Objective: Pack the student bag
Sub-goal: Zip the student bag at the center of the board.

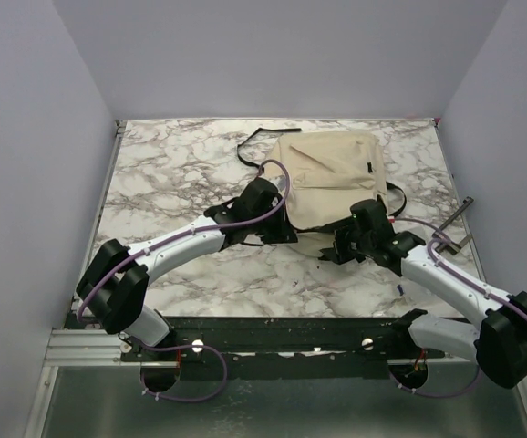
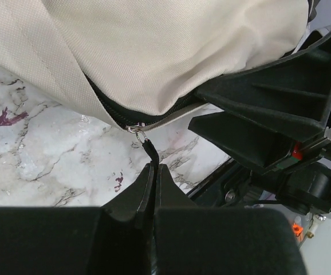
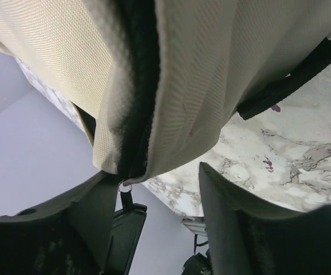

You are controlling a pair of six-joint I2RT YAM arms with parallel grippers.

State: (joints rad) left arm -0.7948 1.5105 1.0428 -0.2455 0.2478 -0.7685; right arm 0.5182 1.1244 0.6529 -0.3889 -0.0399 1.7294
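The cream-beige student bag (image 1: 332, 178) lies flat at the back middle of the marble table (image 1: 181, 173). My left gripper (image 1: 286, 233) sits at the bag's near edge. In the left wrist view it (image 2: 153, 166) is shut on the black zipper pull (image 2: 149, 149), which hangs from a small ring at the end of the black zipper (image 2: 137, 117). My right gripper (image 1: 332, 248) is just to the right at the same edge. In the right wrist view it (image 3: 154, 172) stands open, and the bag's zipper corner (image 3: 148, 114) hangs between its spread fingers.
Black straps (image 1: 256, 141) trail off the bag's back left corner, and one strap (image 3: 291, 80) lies on the marble by the right gripper. A thin dark rod (image 1: 458, 217) lies at the table's right edge. Grey walls close in three sides.
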